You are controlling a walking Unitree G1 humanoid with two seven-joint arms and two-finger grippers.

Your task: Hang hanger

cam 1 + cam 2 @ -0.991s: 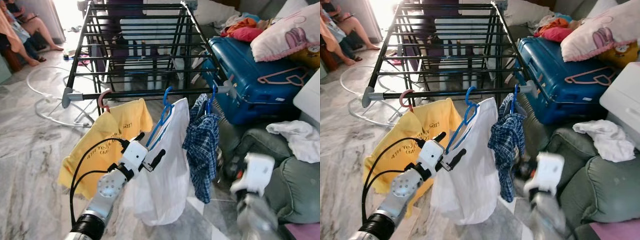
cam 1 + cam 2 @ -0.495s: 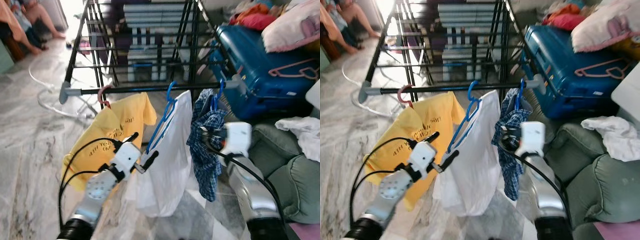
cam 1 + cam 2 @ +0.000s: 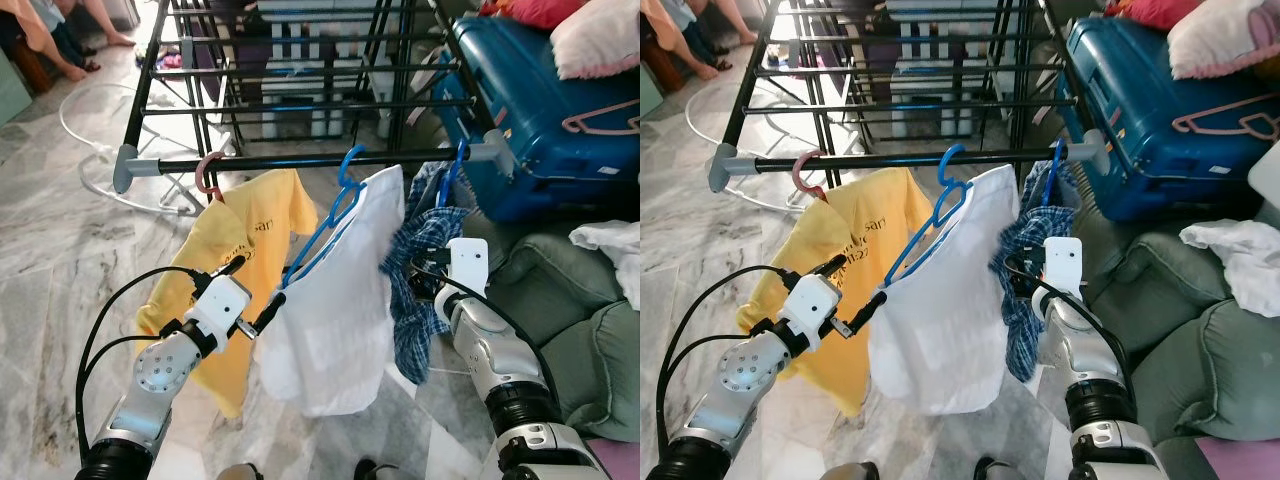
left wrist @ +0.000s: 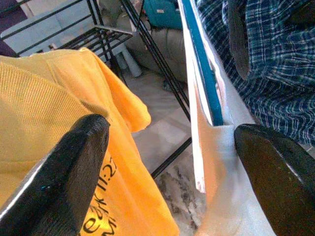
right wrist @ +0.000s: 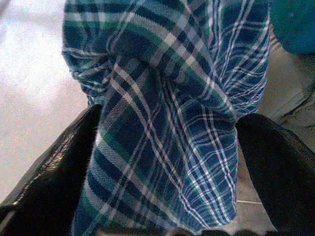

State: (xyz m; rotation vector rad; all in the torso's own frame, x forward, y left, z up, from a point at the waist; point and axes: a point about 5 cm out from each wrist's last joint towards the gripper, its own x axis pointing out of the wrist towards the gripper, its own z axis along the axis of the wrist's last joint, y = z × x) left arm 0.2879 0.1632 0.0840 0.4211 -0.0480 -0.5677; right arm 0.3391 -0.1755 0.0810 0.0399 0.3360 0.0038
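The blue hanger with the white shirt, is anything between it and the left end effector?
Nothing visible. The left end effector sits open right beside the white shirt, whose blue hanger is already hooked on the rack's front rail. The yellow shirt hangs behind it, not in between.

Glossy blue plastic hanger, soft plaid cloth shirt, matt black metal rack

A blue suitcase sits near my right, a pink hanger on it, above marble floor.
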